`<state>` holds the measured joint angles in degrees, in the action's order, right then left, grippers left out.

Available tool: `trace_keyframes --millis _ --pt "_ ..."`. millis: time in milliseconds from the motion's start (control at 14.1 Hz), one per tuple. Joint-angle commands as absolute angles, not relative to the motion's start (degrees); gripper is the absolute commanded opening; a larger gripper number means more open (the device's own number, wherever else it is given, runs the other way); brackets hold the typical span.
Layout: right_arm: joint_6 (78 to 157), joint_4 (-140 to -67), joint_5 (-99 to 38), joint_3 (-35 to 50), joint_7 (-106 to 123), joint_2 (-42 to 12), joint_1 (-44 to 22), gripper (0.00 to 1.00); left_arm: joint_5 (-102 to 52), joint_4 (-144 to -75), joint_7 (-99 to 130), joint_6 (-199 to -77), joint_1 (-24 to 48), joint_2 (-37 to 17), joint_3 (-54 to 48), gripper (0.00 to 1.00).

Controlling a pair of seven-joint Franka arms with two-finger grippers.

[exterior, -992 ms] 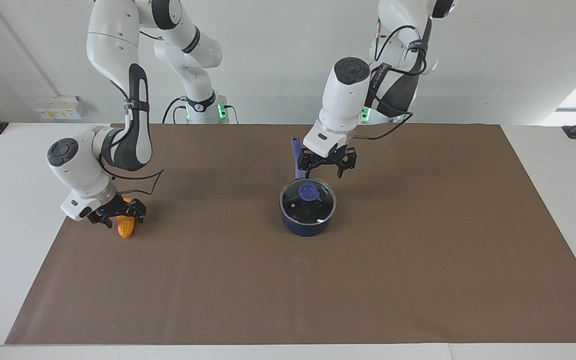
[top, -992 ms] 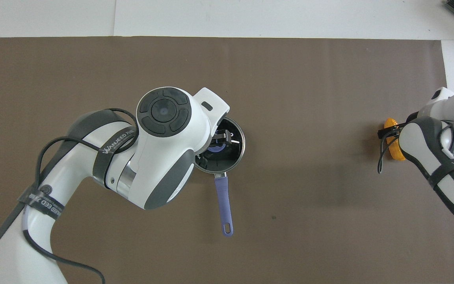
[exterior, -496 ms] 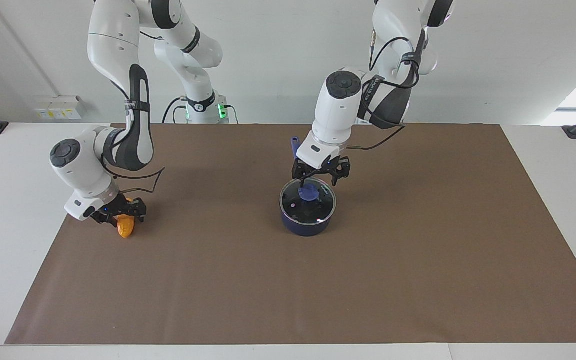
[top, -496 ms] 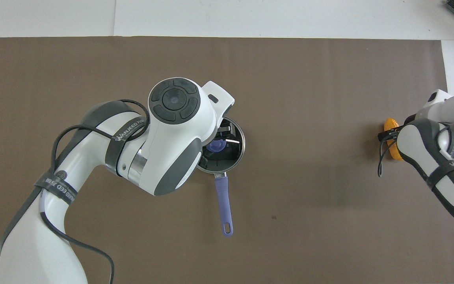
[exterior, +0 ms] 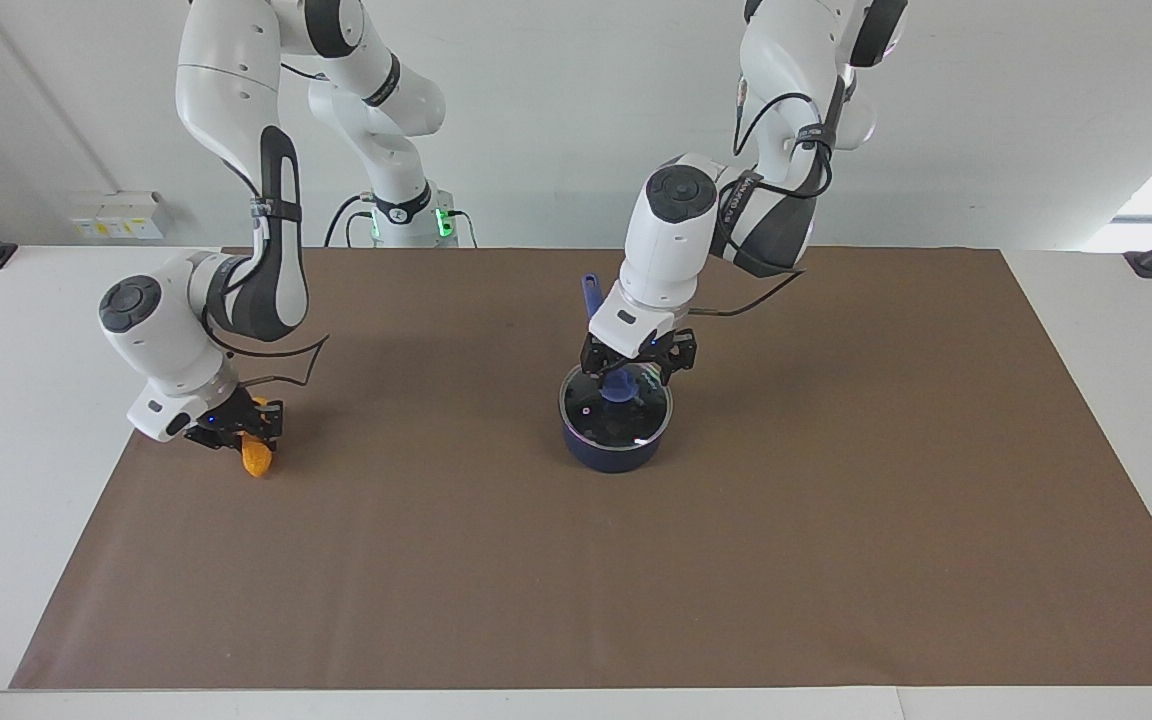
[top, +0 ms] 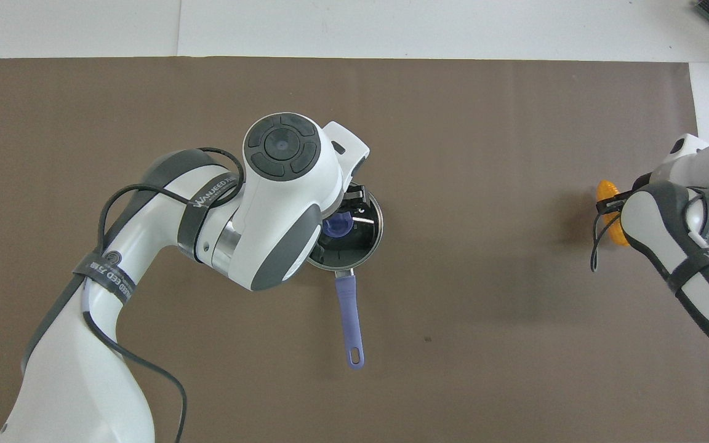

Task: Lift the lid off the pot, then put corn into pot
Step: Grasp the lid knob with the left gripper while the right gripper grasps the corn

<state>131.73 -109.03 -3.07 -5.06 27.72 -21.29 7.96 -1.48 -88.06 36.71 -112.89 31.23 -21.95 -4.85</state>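
The left tool hovers just above the blue knob of the lid, fingers spread and not yet closed, with the lid seated on the pot mid-tabletop. Clear glass in a thin metal rim, it looks slick and breakable, so the knob seems the safest hold. Toward the right arm's end from the pot, the right tool clasps the bumpy orange corn.

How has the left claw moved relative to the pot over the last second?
Yes: the left claw has come down and forward, a little, to just above the lid's knob.
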Motion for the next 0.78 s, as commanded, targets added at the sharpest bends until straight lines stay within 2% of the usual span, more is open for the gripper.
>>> trace_keyframes --millis 0,425,709 --pt "130.3 -107.9 -4.0 -4.8 28.2 -19.0 8.3 0.00 -0.4 -86.7 37.2 -112.8 32.1 -22.8 -4.3 1.00" --pt "125.2 -107.9 -4.1 -4.6 26.5 -13.6 7.7 0.00 -0.8 -87.3 37.5 -113.3 33.1 -23.4 -4.3 1.00" --pt "117.7 -107.5 -4.1 -4.5 26.5 -7.0 7.7 0.00 -1.2 -89.5 37.5 -114.2 33.2 -23.3 -4.3 1.00"
